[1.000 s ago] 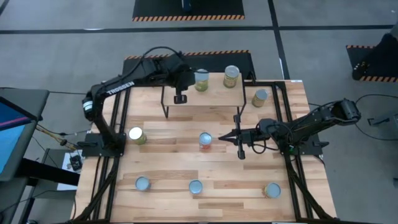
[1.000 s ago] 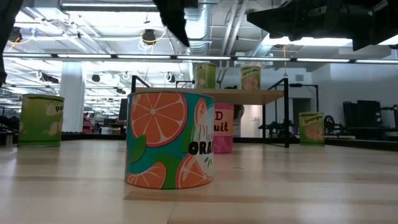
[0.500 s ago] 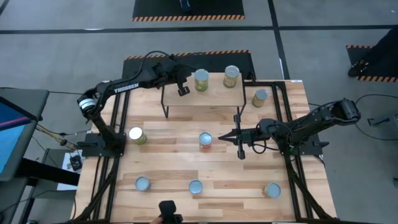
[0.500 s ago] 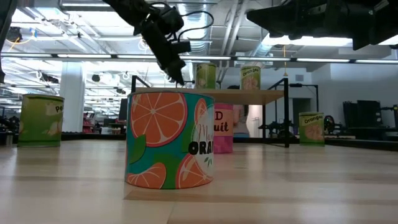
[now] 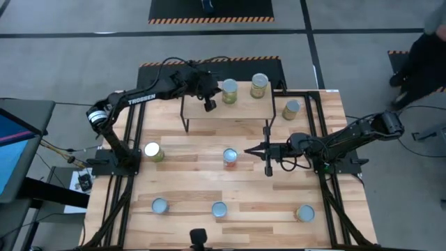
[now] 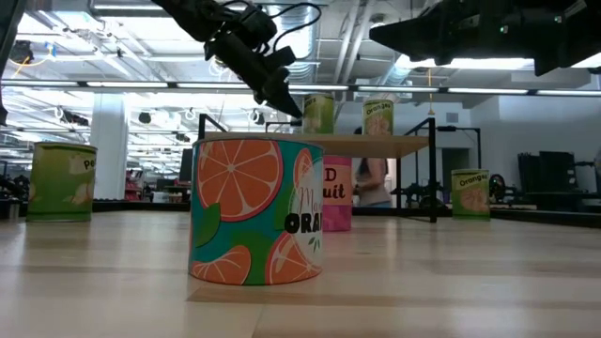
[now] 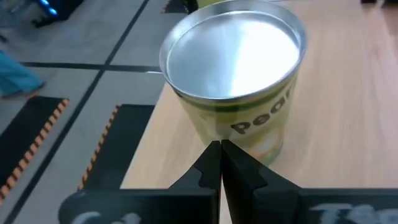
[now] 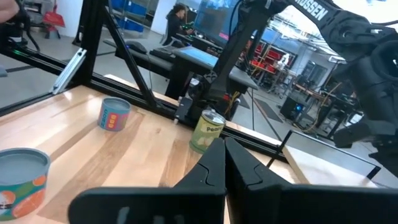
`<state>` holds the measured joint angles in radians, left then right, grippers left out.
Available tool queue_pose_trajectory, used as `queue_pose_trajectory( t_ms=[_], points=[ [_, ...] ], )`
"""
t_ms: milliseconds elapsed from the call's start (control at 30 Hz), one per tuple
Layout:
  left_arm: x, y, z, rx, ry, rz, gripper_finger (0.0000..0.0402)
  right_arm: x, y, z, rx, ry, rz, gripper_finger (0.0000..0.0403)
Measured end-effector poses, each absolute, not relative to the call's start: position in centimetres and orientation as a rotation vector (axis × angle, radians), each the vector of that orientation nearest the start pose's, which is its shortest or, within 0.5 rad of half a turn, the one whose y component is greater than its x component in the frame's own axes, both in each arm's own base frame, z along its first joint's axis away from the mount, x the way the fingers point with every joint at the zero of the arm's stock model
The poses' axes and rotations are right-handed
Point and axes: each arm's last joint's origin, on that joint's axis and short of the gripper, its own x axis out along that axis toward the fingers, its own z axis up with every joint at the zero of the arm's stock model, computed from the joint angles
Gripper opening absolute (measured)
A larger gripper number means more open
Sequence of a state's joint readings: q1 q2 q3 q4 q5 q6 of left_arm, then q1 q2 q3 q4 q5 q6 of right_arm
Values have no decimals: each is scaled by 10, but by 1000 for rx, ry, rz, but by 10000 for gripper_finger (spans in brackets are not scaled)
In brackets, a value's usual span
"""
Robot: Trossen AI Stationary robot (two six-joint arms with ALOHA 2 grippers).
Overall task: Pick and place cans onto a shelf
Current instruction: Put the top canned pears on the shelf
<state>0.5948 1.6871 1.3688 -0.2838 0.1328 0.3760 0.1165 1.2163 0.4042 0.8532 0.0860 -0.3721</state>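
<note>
The shelf [image 5: 240, 111] stands at the table's far side with two cans on its wood top: a pear can [image 5: 228, 90] [image 7: 236, 74] and an orange can [image 5: 259, 85]. My left gripper [image 5: 209, 105] [image 6: 295, 109] is shut, its tips at the pear can's left side. My right gripper [image 5: 249, 150] [image 8: 224, 147] is shut and hangs level above the table, just right of a red-labelled can [image 5: 230, 157]. Other cans [image 5: 291, 109] stand upright on the table at the left [image 5: 153, 151], right of the shelf, and along the near edge [image 5: 160, 205] [image 5: 219, 209] [image 5: 304, 213]. My left gripper meets the pear can's side wall [image 7: 231, 138] with its shut fingertips, about halfway up the label. The fingers come slanting down from the table's left. The can stands upright on the shelf top near its far edge.
The shelf's thin black legs [image 5: 184, 124] stand on the table. A person [image 5: 428, 49] is on the floor beyond the table's far right corner. A small dark object [image 5: 198, 238] sits at the table's near edge. Bare wood lies between the middle can and the near row.
My left gripper has come down over the shelf and gone right toward the pear can, tipping from pointing steeply down to a shallower slant. The pear can has shifted a little toward the table's right and still stands upright.
</note>
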Motion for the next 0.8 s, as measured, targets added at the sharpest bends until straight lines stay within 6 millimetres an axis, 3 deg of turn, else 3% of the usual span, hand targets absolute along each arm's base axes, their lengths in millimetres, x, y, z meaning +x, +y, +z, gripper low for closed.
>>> queue_pose_trajectory(
  t_ms=[267, 600, 700, 800],
  points=[
    [324, 204, 287, 117, 553, 222, 0, 250, 10, 230, -287, -46, -72, 12],
    [328, 191, 294, 139, 497, 152, 0, 298, -22, 236, -237, 83, -355, 15],
    [320, 186, 290, 162, 411, 179, 0, 315, -28, 238, -238, 108, -374, 6],
    [300, 180, 286, 167, 299, 248, 0, 329, -35, 241, -237, 106, -395, 6]
  ],
)
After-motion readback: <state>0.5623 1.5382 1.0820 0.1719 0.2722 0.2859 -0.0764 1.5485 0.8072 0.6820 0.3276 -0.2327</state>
